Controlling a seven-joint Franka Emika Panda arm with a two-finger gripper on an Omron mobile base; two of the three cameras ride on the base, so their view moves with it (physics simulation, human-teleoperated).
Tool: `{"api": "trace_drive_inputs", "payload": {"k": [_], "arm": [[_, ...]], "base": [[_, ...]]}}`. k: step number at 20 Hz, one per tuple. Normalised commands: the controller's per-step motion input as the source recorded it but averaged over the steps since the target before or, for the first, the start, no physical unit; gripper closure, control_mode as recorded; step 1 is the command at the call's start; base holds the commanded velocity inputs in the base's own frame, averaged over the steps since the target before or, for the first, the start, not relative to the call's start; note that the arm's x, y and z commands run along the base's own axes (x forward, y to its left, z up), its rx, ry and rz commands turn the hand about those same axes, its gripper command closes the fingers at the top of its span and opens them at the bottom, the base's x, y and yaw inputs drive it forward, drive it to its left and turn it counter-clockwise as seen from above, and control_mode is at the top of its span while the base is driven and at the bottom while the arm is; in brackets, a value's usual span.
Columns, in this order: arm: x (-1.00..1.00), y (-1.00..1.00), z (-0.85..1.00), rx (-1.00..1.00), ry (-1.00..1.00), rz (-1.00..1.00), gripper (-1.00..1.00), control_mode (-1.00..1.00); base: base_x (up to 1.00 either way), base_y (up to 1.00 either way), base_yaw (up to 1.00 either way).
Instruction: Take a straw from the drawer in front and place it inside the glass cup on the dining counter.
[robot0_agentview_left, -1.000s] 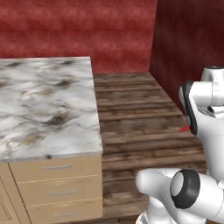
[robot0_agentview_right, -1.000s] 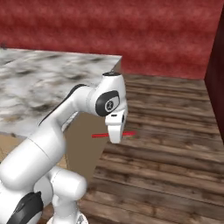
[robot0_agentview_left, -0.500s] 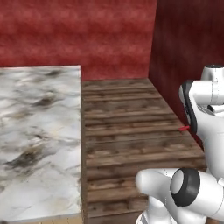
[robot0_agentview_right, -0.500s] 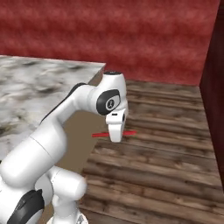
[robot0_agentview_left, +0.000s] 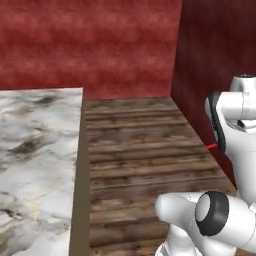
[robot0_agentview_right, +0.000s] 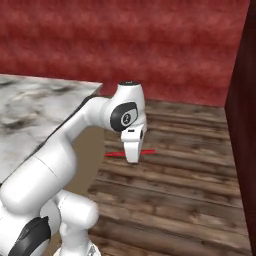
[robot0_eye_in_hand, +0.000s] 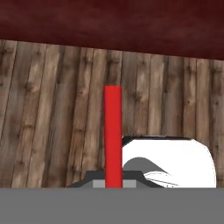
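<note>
Straw (robot0_agentview_right: 116, 154), thin and bright red, is sitting crosswise in the end effector (robot0_agentview_right: 132, 158), which is clamped shut on it near its middle while the white arm (robot0_agentview_right: 75, 135) is carrying it above the wooden plank floor (robot0_agentview_right: 190, 175). In the hand view the straw (robot0_eye_in_hand: 113, 131) is rising straight up from between the dark finger tips. In the left base view just a short red end (robot0_agentview_left: 212, 146) is peeking out beside the arm.

The marble surface (robot0_agentview_left: 35, 165) is lying to the robot's left, and no glass cup is appearing on the stretch of it that is in view, so the placement is judged as not yet near.

The main risk is slip: the straw is far slimmer than the fingers, so a jolt from the base or a quick swing of the arm could be rotating it in the grip or letting it drop to the floor. A second risk is its long ends, sticking out on both sides, catching the surface's edge or the dark red wall (robot0_agentview_left: 220, 60) on a swing. A straw that has tilted in the grip would be meeting the cup's rim instead of its opening.
</note>
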Motion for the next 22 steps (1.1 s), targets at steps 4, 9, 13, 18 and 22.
{"api": "trace_drive_inputs", "payload": {"k": [4,9,13,18,22], "arm": [[0.0,0.0,0.0,0.0,0.0,0.0,1.0,1.0],[0.0,0.0,0.0,0.0,0.0,0.0,1.0,1.0],[0.0,0.0,0.0,0.0,0.0,0.0,1.0,1.0],[0.0,0.0,0.0,0.0,0.0,0.0,1.0,1.0],[0.0,0.0,0.0,0.0,0.0,0.0,1.0,1.0]], "base": [[1.0,-0.4,0.0],[1.0,-0.4,0.0],[1.0,-0.38,0.0],[1.0,-0.29,0.0],[1.0,-0.33,0.0]]}}
